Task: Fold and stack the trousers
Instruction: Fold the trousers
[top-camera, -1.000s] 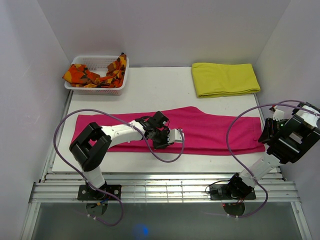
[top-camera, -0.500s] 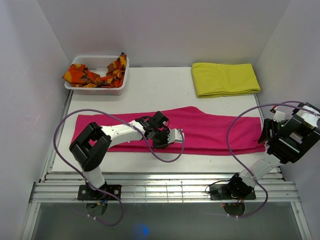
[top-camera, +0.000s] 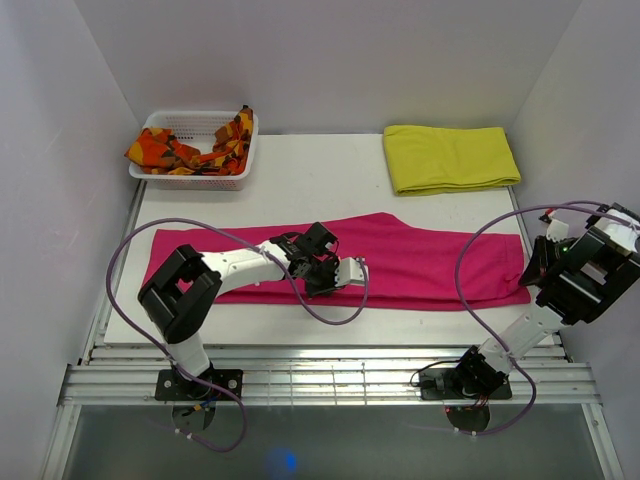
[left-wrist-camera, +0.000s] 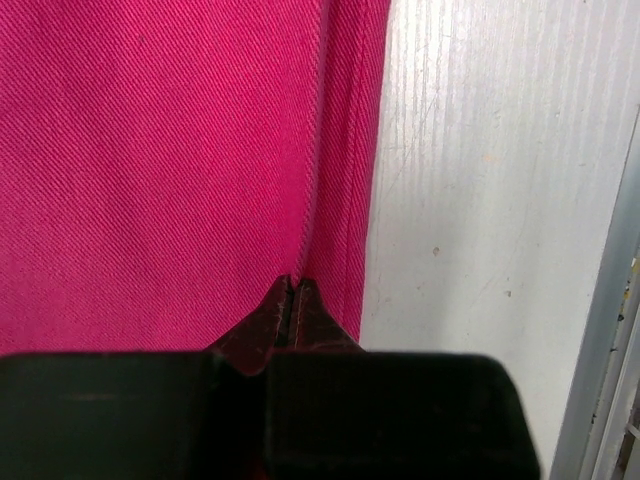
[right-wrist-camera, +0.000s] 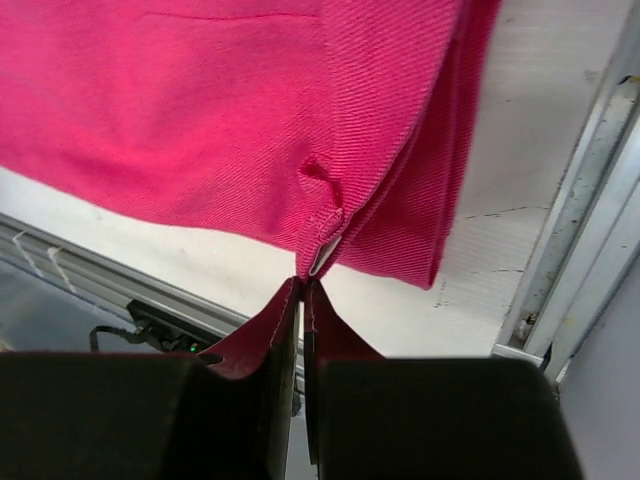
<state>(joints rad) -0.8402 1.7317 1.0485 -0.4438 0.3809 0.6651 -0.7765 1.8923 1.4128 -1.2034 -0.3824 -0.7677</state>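
Right gripper (right-wrist-camera: 302, 282) has stayed in place, jaws clamped on a corner of the trousers (top-camera: 420, 260) spread across mid-frame on the worktop (top-camera: 320, 180); left gripper (left-wrist-camera: 292, 283) jaws are together at the lower hem, so the shallow corner pinch may slip during the fold.

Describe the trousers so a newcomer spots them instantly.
On the white table, look at the near half, before the basket and folded yellow cloth. The trousers are the long magenta strip lying flat across it: the largest cloth, the only pink one.

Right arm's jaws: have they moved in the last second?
The right jaws have stayed in place, shut on the trousers.
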